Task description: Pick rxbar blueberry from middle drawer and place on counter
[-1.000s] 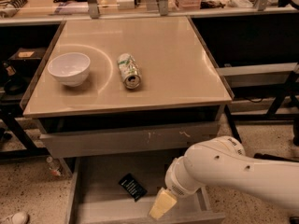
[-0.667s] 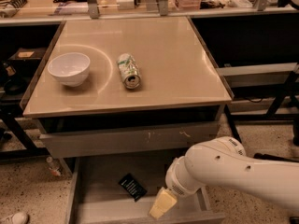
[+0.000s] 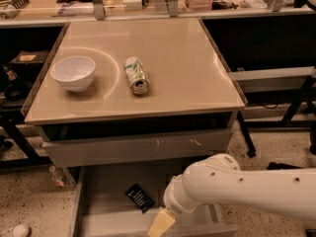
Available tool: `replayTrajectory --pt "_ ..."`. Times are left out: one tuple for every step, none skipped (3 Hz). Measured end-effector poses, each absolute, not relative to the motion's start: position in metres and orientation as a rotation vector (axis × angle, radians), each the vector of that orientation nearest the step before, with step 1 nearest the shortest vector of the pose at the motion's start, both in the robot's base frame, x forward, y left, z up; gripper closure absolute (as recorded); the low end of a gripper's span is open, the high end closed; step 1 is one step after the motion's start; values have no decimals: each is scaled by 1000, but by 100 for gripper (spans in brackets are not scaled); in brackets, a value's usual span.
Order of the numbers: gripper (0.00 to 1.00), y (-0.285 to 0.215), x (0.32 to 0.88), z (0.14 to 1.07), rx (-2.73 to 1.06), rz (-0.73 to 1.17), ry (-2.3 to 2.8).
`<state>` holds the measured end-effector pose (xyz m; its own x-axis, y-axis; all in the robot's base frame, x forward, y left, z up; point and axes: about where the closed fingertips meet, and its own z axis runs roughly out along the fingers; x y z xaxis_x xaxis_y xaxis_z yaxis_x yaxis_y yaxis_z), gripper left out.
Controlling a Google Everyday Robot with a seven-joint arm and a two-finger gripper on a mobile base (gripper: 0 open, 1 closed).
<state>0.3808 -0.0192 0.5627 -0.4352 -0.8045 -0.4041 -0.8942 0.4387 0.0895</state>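
Two things sit on the counter [image 3: 192, 78], a glossy beige, nearly square top with a thin darker rim that throws back soft glare: a smooth white round bowl [image 3: 73, 72] toward its left side, and near it a dented green-and-white can [image 3: 136, 75] lying on its side with its metal end facing the front edge. Under the top runs a flat grey drawer front [image 3: 113, 149], matte, with a few pale scratch marks right of centre. Below that the middle drawer [image 3: 101, 194] stands pulled out, wide and shallow, with low sides and a plain dull grey floor. On that floor lies the rxbar blueberry [image 3: 140, 197], a small flat dark rectangle in a slightly shiny wrapper with tiny white print, turned at a slant to the drawer's sides. The robot's arm [image 3: 247, 189], a fat, rounded white shell with small dark dots on it, comes in from the right and crosses the drawer's right half. At its end the gripper [image 3: 160, 223] shows as a pale yellowish, wedge-shaped piece pointing down and left at the front of the drawer, by the bottom edge of the view. The bar lies just up and to the left of it, very near, flat on the drawer floor and not lifted. Whether the gripper is open or closed I cannot tell from where I stand.
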Motion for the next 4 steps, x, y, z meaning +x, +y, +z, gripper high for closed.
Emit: replayTrajectory --pt "0 26 390 510 -1469 511 2359" --pt "0 28 390 508 -1470 516 2358" --pt "0 33 393 500 -1447 524 2352" --pt "0 45 413 482 -1380 546 2323"
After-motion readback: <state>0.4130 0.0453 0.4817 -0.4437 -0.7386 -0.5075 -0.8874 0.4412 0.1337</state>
